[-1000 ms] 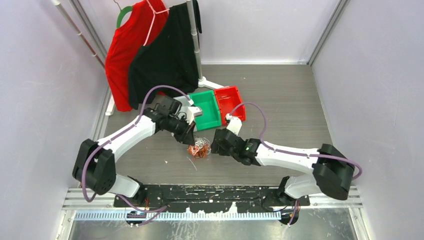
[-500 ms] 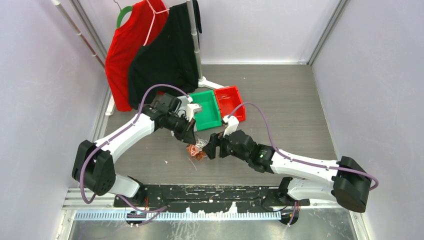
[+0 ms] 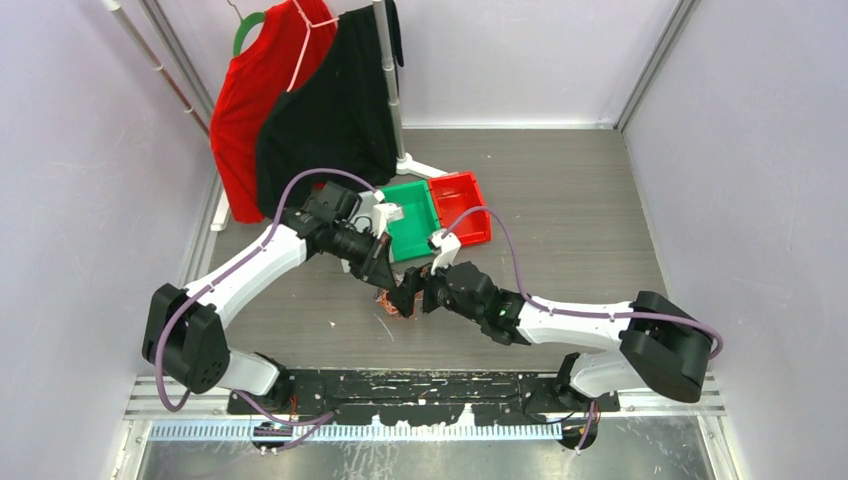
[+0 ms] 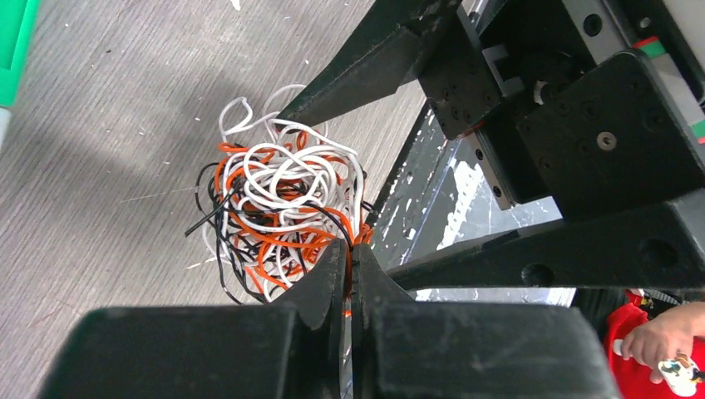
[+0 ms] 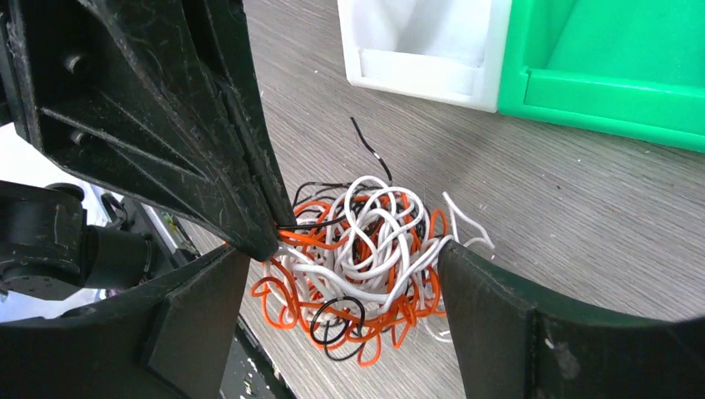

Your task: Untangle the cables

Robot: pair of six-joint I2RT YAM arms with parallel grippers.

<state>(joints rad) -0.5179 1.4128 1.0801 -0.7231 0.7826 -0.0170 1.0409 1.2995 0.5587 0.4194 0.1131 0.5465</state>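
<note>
A: Where are the cables (image 4: 283,208) found?
B: Snarled in the air above the surface (image 5: 582,191), flanked by the spread right pincer (image 5: 341,278); edge strands are pinched in the left pincer (image 4: 352,259).
A: Handling?
B: Judged light, springy, snag-prone; an outer white loop is best taken.

Table (image 3: 580,200): grey, wood-grained top, lightly flecked.
On or above it:
- green bin (image 3: 412,225), open-topped, mid-table;
- red bin (image 3: 462,208), touching the green one's side;
- white bin (image 5: 424,41), against the green one's other side;
- cables (image 5: 357,249), one orange, white and black snarl, held up near the bins;
- white rack foot (image 3: 425,165), at the back;
- thin white scrap (image 3: 383,327), near the snarl.
</note>
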